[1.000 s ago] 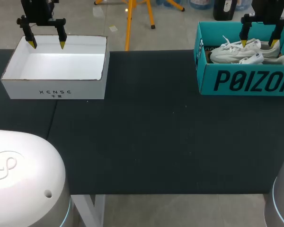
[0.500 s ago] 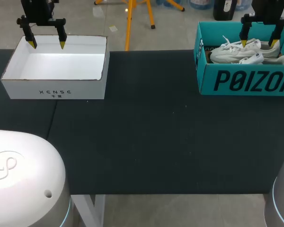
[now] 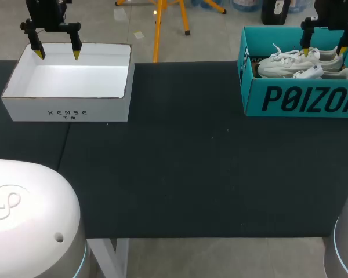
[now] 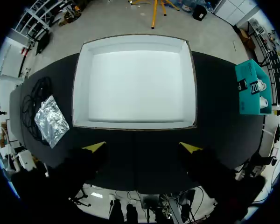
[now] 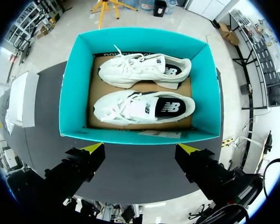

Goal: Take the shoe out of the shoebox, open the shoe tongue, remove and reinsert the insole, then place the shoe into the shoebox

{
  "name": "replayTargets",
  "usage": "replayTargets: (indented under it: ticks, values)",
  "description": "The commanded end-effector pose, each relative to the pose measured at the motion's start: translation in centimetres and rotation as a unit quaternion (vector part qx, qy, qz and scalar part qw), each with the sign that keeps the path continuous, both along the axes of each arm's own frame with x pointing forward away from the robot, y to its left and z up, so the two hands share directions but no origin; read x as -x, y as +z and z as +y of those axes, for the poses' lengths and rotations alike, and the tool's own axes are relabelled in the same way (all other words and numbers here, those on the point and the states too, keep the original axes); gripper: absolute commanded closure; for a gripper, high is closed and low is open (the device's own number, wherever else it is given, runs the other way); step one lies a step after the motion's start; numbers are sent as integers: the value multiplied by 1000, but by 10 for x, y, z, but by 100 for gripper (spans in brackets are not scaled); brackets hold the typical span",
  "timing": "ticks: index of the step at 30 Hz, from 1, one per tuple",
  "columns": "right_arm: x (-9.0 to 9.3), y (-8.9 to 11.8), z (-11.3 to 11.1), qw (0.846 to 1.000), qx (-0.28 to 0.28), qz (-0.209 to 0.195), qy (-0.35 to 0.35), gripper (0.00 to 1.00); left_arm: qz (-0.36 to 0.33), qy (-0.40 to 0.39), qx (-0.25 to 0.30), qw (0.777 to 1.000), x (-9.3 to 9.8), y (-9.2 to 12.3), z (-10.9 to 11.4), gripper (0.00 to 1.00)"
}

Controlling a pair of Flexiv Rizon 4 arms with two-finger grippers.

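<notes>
A teal shoebox (image 3: pixel 301 99) stands open at the table's far right, with two white sneakers lying side by side in it. In the right wrist view the nearer shoe (image 5: pixel 144 108) and the farther shoe (image 5: pixel 144 70) rest on brown cardboard inside the teal walls (image 5: pixel 74 79). My right gripper (image 3: pixel 325 51) hangs open above the box, over the shoes (image 3: pixel 284 61), its yellow fingertips (image 5: pixel 94 148) holding nothing. My left gripper (image 3: pixel 57 54) is open and empty above the far edge of a white box (image 3: pixel 69 81).
The white box (image 4: pixel 135 84) has nothing in it. Beside it lie a crinkled silver bag (image 4: pixel 51 122) and a coil of black cable (image 4: pixel 30 100). A black mat (image 3: pixel 180 162) covers the table between the two boxes.
My right gripper has shifted slightly to the right over the shoebox. The left arm, the shoes and both boxes have stayed where they were.
</notes>
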State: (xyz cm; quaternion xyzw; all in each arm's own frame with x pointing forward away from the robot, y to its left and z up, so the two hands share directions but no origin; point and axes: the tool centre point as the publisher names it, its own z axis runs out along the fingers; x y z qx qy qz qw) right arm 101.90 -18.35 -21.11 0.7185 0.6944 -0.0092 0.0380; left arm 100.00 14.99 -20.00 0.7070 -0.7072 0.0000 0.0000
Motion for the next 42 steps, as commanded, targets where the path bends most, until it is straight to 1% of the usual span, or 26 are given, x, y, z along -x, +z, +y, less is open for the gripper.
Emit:
replayTargets:
  ticks: [1, 8, 12, 14, 15, 17, 24, 28, 34, 39, 42]
  values:
    - [-10, -16, -20, 1000, 2, -4, -4, 0, 0, 0, 0, 1000, 0, 0, 0, 0]
    - [-18, -42, -60, 1000, 0, -7, -27, 0, 0, 0, 0, 1000, 0, 0, 0, 0]
    - [-24, -54, -79, 1000, 4, -16, -26, 0, 0, 0, 0, 1000, 0, 0, 0, 0]
    - [-27, -64, -88, 999, 21, -20, -32, 0, 0, 0, 0, 1000, 0, 0, 0, 0]
    - [-28, -68, -92, 999, 6, -18, -34, 0, 0, 0, 0, 1000, 0, 0, 0, 0]
    - [-32, -75, -100, 999, 13, -18, -38, 0, 0, 0, 0, 1000, 0, 0, 0, 0]
    - [-47, -95, -116, 999, 4, -24, -36, 0, 0, 0, 0, 1000, 0, 0, 0, 0]
    - [-56, -103, -121, 999, 0, -26, -31, 0, 0, 0, 0, 1000, 0, 0, 0, 0]
    - [-65, -119, -130, 1000, 7, -23, -14, 0, 0, 0, 0, 1000, 0, 0, 0, 0]
    - [-67, -126, -133, 1000, 9, -19, -4, 0, 0, 0, 0, 1000, 0, 0, 0, 0]
    - [-66, -131, -136, 1000, 9, -16, -10, 0, 0, 0, 0, 1000, 0, 0, 0, 0]
